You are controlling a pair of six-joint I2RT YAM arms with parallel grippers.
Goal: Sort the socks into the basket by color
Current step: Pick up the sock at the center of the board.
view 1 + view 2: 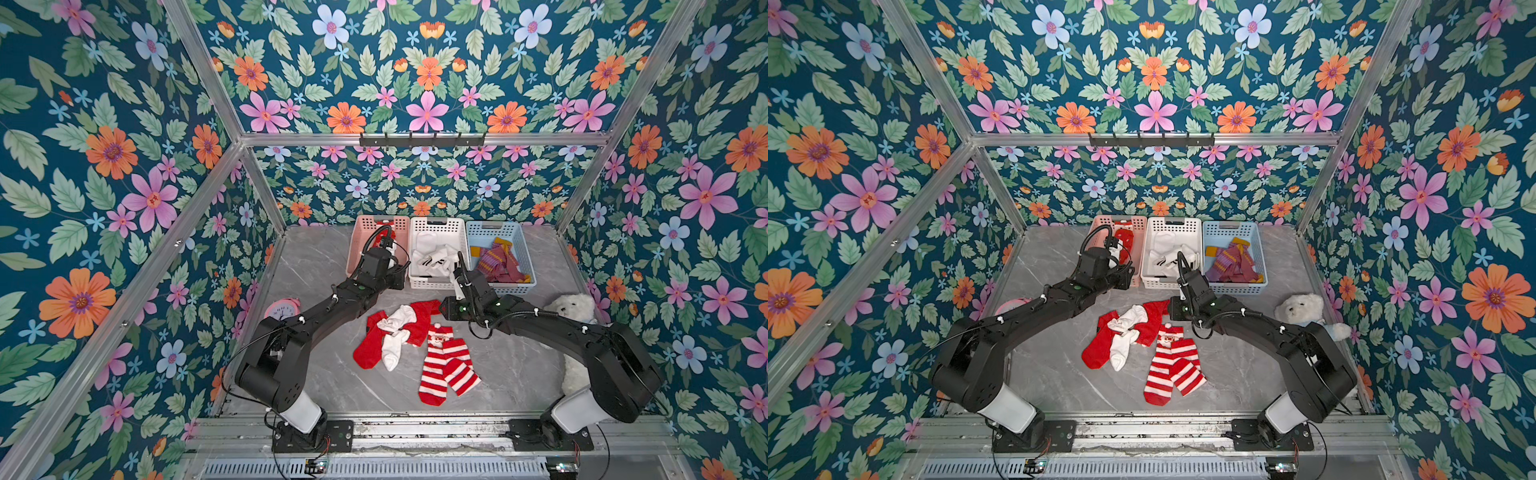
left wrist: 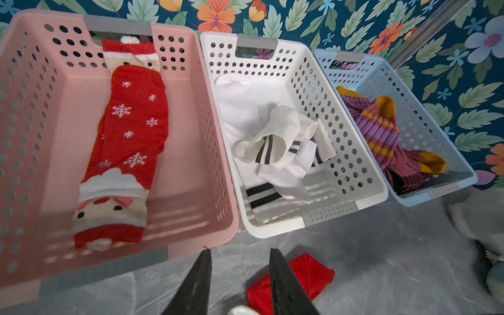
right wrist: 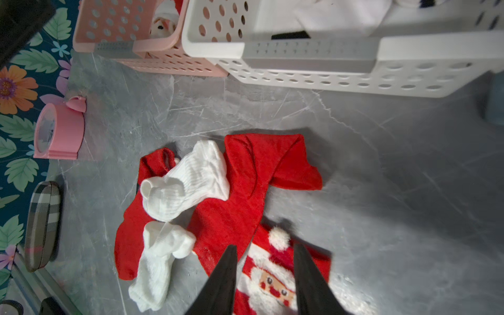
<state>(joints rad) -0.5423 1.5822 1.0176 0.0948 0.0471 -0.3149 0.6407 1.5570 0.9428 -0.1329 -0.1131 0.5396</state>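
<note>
Left gripper (image 2: 240, 251): jaws parted, nothing between them. It hangs over bare table just short of the near rims of the pink basket (image 2: 191, 81) and the white basket (image 2: 351, 141). A corner of one of the red socks (image 2: 300, 275) lies below one finger; I cannot tell if they touch.

Right gripper (image 3: 265, 246): jaws parted, empty, tips above the Santa cuff of a striped sock (image 3: 272, 283).

Just past those tips the red socks lie sprawled, with two white socks (image 3: 188, 180) draped across them, touching.

Further out, the pink basket holds a snowflake sock (image 2: 131, 122), the white one holds banded socks (image 2: 272, 141), and the blue basket (image 2: 425, 122) holds maroon socks (image 2: 381, 131).

Handling, my guess: light, limp, not fragile. They will droop and may drag neighbours. Pinch a raised fold or the thick cuff. Lift the white ones off the red first.
</note>
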